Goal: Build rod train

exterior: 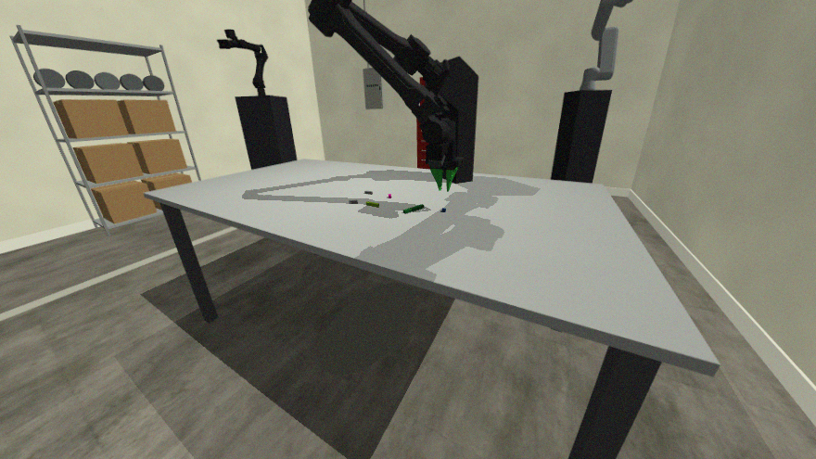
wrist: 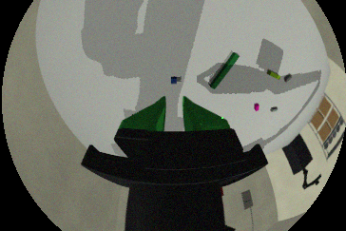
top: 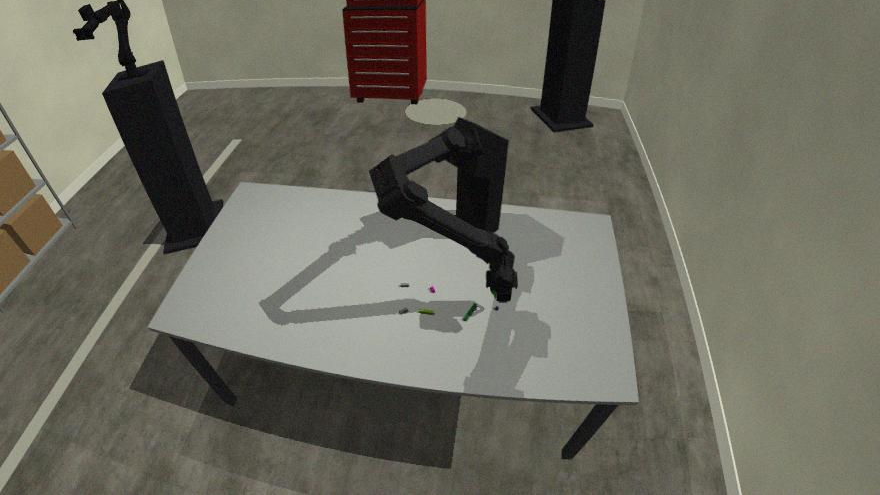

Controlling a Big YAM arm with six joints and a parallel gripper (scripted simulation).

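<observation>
A green rod (top: 470, 311) lies flat on the grey table; it also shows in the exterior view (exterior: 413, 209) and the wrist view (wrist: 225, 70). A tiny blue rod (top: 496, 308) lies just to its right, apart from it, and shows in the other views too (exterior: 443, 210) (wrist: 174, 80). My gripper (top: 498, 296) (exterior: 445, 184) hangs above the table just behind the blue rod, pointing down. Its green fingers stand narrowly apart with nothing between them.
A lime rod (top: 426, 312) and a grey rod (top: 403, 310) lie left of the green rod. A magenta rod (top: 431, 289) and a second grey rod (top: 404, 284) lie further back. The arm's base column (top: 480, 178) stands at the table's far edge.
</observation>
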